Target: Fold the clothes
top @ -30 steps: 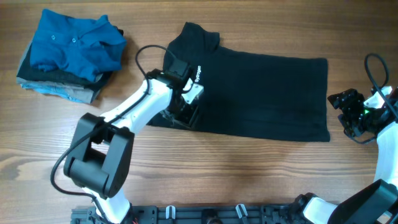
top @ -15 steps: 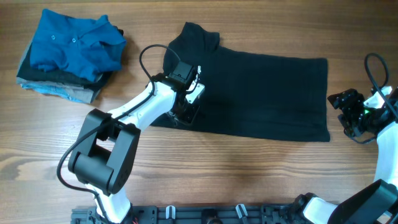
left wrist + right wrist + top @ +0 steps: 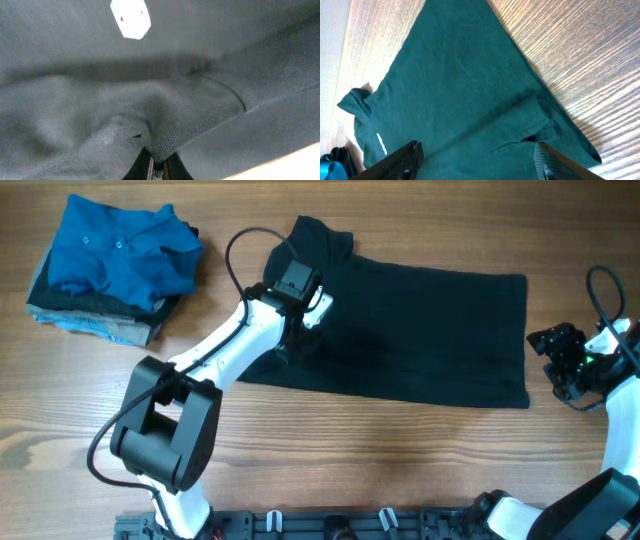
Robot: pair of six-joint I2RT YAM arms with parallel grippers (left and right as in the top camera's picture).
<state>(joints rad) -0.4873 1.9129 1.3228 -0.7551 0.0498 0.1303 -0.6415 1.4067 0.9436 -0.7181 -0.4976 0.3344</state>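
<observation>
The black polo shirt [image 3: 420, 330] lies lengthwise across the table, collar at the left. My left gripper [image 3: 293, 348] is down on its left part, near the sleeve. In the left wrist view this gripper [image 3: 159, 162] is shut on a pinched ridge of the shirt's black mesh fabric [image 3: 165, 115], with the white logo [image 3: 130, 18] beyond it. My right gripper [image 3: 552, 360] hangs just off the shirt's right edge. The right wrist view shows it [image 3: 480, 156] open above the shirt [image 3: 450, 80] with nothing held; white sleeve lettering [image 3: 381, 144] shows at lower left.
A stack of folded garments topped by a blue buttoned polo [image 3: 115, 255] sits at the back left, with grey and light-blue pieces [image 3: 100, 325] under it. A black rail [image 3: 330, 525] runs along the table's front edge.
My left gripper has shut on the shirt's fabric and moved toward the back of the table, now covering the sleeve lettering. The right arm has not moved.
</observation>
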